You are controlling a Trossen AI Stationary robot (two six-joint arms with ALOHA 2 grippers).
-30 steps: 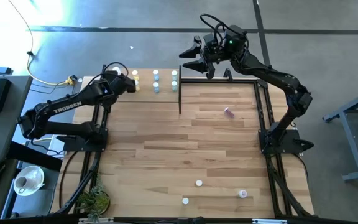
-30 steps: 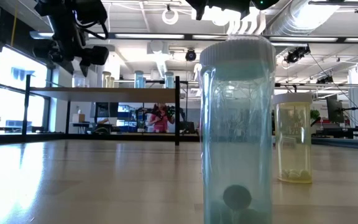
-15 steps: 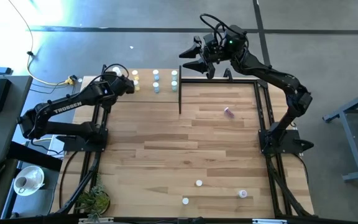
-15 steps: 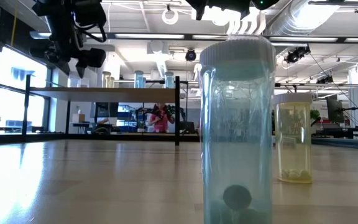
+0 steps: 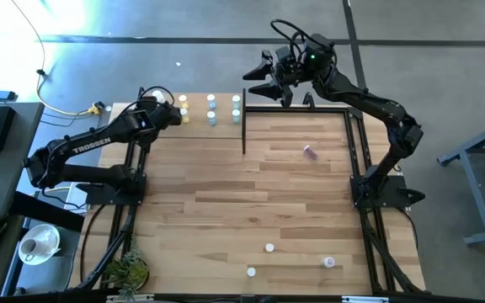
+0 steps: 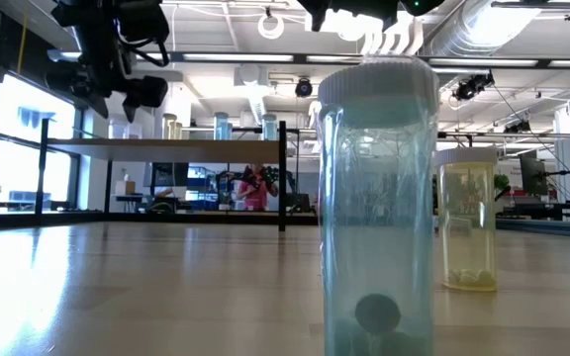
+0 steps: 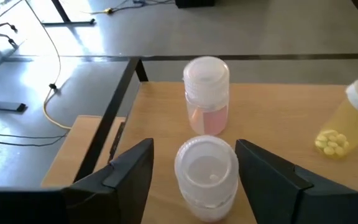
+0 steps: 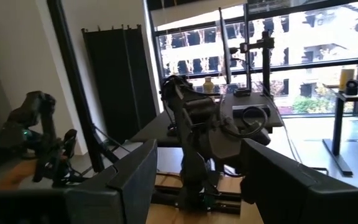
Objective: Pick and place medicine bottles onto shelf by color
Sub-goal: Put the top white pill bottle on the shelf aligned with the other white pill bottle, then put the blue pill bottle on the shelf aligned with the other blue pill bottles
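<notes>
My left gripper [image 7: 194,180] is open over the far left end of the shelf [image 5: 196,122]. Its fingers stand on either side of a clear white bottle [image 7: 207,177], which stands upright on the shelf board. Beyond that bottle stands a pink one [image 7: 207,93], and a yellow one [image 7: 353,121] is off to the side. More bottles stand in a row along the shelf [image 5: 211,110]. A pink bottle [image 5: 310,151] lies on the table. My right gripper [image 5: 263,82] is open, held high beyond the table's far edge.
Black posts rise at the shelf's corners [image 5: 243,126]. Three small bottles stand near the table's front edge [image 5: 269,247], [image 5: 251,271], [image 5: 328,263]. In the low view a light blue bottle [image 6: 379,208] and a yellow one [image 6: 466,218] stand close to the camera.
</notes>
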